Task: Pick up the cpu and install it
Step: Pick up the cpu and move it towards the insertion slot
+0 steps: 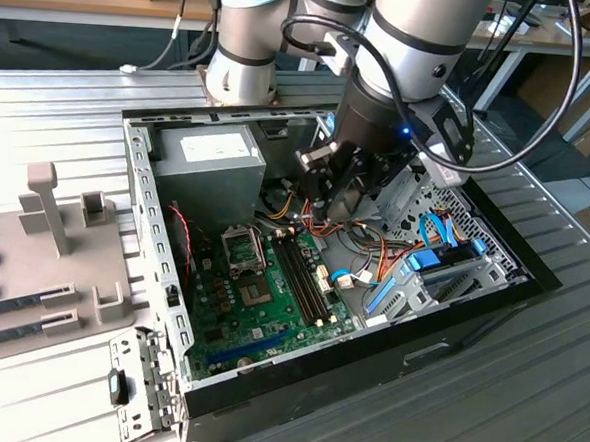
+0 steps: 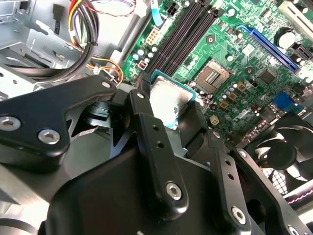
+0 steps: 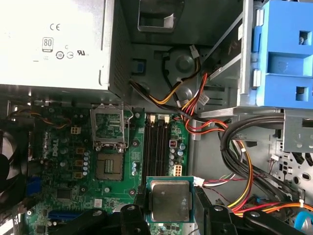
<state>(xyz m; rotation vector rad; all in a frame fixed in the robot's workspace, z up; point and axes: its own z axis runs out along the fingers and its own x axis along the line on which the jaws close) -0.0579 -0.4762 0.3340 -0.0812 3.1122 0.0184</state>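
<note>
The cpu [image 3: 169, 199] is a small square chip with a dull grey metal top and a thin green rim [image 2: 168, 100]. My gripper [image 3: 170, 211] is shut on it, one black finger on each of two opposite edges [image 2: 169, 106]. In the exterior view the gripper [image 1: 326, 214] hangs inside the open computer case, above the green motherboard [image 1: 269, 325] near the memory slots. The open processor socket [image 3: 108, 166] lies on the board with its load plate [image 3: 108, 125] lifted, apart from the held cpu. The same socket [image 2: 215, 76] is uncovered in the second wrist view.
The grey power-supply box [image 1: 208, 161] fills the case's far corner. Bundled coloured cables [image 1: 373, 251] and a blue drive bracket [image 1: 427, 269] crowd the exterior view's right. Black memory slots [image 3: 156, 147] run beside the socket. A fan [image 2: 279, 152] sits at the board's edge. A grey fixture tray [image 1: 42, 256] lies outside.
</note>
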